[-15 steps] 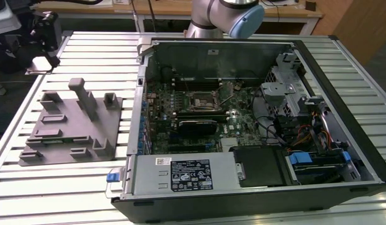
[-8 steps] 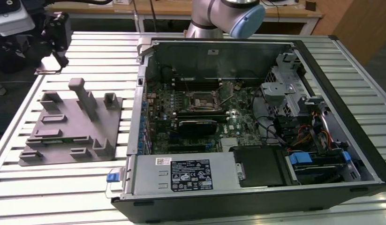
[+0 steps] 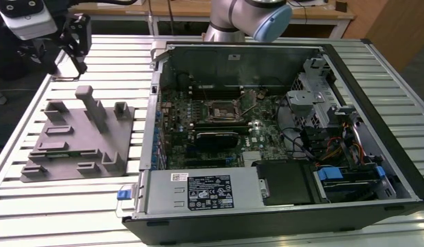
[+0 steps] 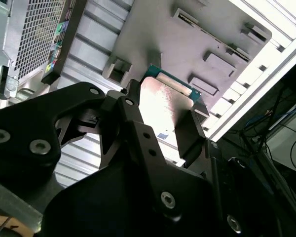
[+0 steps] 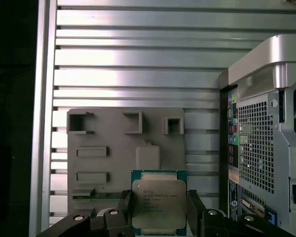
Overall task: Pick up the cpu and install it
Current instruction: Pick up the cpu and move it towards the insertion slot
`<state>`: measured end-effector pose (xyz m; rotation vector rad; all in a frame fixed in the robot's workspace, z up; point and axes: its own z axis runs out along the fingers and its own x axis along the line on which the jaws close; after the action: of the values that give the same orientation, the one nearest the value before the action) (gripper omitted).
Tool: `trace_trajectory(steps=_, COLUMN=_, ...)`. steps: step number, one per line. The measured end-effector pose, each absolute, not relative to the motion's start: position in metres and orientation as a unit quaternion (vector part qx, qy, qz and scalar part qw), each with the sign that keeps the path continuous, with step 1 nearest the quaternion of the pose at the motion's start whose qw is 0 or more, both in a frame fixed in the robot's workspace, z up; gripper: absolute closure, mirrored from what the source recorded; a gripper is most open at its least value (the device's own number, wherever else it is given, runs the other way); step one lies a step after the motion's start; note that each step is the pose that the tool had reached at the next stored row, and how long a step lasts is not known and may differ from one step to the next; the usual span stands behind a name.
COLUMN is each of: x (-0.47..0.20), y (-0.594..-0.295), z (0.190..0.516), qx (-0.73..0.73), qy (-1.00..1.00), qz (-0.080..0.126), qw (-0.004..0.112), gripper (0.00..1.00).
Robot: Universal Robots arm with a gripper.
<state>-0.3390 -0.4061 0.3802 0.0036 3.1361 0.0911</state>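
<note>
Fingers (image 5: 195, 211) pinch the square cpu (image 5: 159, 205) by two opposite edges, its silver top facing the first wrist view. Gripper (image 3: 75, 62) hangs over the grey plate (image 3: 81, 139) at the exterior view's left.

Your work surface is a silver slatted aluminium-profile table (image 3: 67, 211), with ribs running from the exterior view's left to its right. Two things sit directly on it. A flat grey plastic fixture plate with upright posts and recessed pockets (image 3: 74, 139) is at the exterior view's left. A large black open-sided desktop computer case (image 3: 267, 226) lies on its side at the exterior view's right, just beside the plate, with a narrow strip of bare slats between them. In the first wrist view you get the table slats (image 5: 138, 49), the plate (image 5: 118, 163) flat on them, and the case's perforated grey rear panel (image 5: 256, 148) alongside. The second wrist view shows the same layout: slats (image 4: 89, 54), plate (image 4: 187, 44), rear panel (image 4: 37, 34).
</note>
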Motion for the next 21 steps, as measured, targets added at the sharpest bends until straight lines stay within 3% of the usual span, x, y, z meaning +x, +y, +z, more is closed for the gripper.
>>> trace_trajectory(steps=21, x=-0.288, y=-0.406, z=0.380, qx=0.001, qy=1.000, qz=0.029, qw=-0.005, gripper=0.47)
